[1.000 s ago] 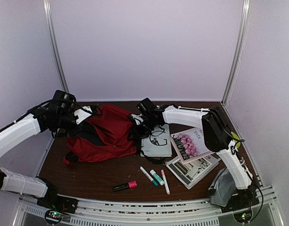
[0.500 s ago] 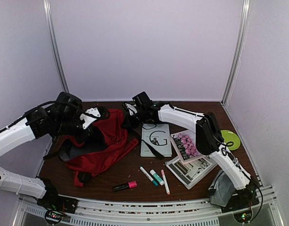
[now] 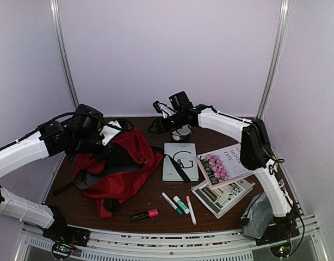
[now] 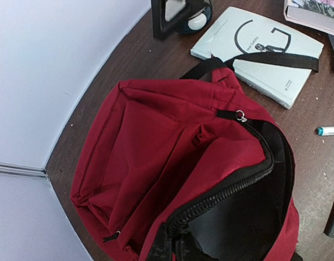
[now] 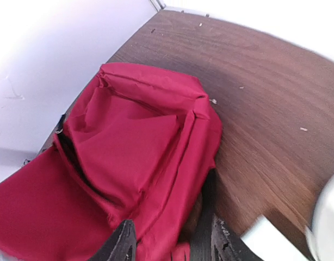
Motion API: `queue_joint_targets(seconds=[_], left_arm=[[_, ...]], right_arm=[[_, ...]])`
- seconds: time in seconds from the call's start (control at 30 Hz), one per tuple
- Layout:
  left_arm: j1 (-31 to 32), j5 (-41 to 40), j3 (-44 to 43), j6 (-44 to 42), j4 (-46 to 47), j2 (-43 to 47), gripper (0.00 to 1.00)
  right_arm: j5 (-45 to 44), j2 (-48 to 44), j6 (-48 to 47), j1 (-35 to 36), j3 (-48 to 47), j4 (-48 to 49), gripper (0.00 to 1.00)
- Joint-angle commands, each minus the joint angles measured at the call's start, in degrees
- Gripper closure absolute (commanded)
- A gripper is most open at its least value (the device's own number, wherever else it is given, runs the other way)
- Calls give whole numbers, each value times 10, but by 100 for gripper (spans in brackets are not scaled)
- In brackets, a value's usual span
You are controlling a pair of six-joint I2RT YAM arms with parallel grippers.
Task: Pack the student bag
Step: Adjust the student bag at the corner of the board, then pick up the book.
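Student bag (image 3: 121, 166): rim clamped in left gripper (image 3: 112, 130). Right gripper (image 3: 156, 117) behind bag, fingers parted, empty. Strap (image 3: 177, 166) overlies pale book (image 3: 190, 155) beside bag. Zip teeth (image 4: 227, 190) show from left wrist only.

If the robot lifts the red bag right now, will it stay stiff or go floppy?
Probably floppy: the bag lies wrinkled and sagging, its mouth gaping. Its strap lies draped over the book, so it may drag across that. It looks mostly empty, so likely light for its size.
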State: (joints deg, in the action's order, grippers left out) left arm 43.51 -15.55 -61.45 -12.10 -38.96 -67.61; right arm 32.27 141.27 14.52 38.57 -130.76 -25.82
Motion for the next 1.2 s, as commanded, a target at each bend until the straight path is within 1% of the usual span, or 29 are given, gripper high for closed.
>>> queue_joint_targets(seconds=[0.0, 0.07, 0.1, 0.13, 0.23, 0.3, 0.33, 0.4, 0.47, 0.57, 0.6, 0.7, 0.77, 0.83, 0.9, 0.97, 1.03, 1.17], left_arm=[[3, 35, 7, -13, 17, -11, 100], [3, 54, 7, -20, 5, -12, 99], [3, 60, 6, -20, 2, -10, 95], [3, 65, 3, -19, -1, -7, 87], [3, 76, -19, 4, -11, 2, 57], [3, 101, -53, 24, -20, 1, 39], [3, 117, -69, 36, -25, -2, 33], [3, 155, -102, 69, -22, -12, 27], [3, 180, -133, 114, -4, -32, 25], [3, 207, -184, 162, 20, -84, 27], [3, 212, -194, 181, 36, -101, 27], [9, 225, -197, 243, 116, -155, 28], [13, 228, -202, 283, 162, -189, 30], [14, 251, -218, 331, 196, -224, 34], [20, 269, -243, 359, 202, -260, 36], [32, 269, -259, 376, 219, -293, 36], [48, 281, -277, 380, 234, -327, 36], [78, 292, -337, 394, 212, -408, 36]], right_arm=[[11, -204, -55, -34, 150, 36, 51], [11, -276, -76, -53, 223, 31, 49], [9, -310, -87, -66, 255, 23, 49], [10, -341, -98, -80, 295, 12, 48], [17, -421, -128, -137, 372, -30, 46], [21, -465, -150, -183, 422, -58, 44], [24, -485, -165, -208, 444, -73, 44], [16, -521, -192, -253, 488, -102, 42], [9, -547, -212, -298, 532, -124, 41], [18, -573, -226, -359, 581, -151, 40], [29, -579, -229, -383, 594, -161, 40], [45, -590, -262, -426, 612, -200, 39], [51, -590, -306, -444, 610, -241, 39], [44, -585, -365, -455, 604, -291, 39], [33, -577, -406, -465, 606, -329, 39], [24, -566, -427, -475, 609, -346, 39], [34, -546, -439, -484, 607, -362, 39], [45, -504, -466, -490, 598, -382, 37]])
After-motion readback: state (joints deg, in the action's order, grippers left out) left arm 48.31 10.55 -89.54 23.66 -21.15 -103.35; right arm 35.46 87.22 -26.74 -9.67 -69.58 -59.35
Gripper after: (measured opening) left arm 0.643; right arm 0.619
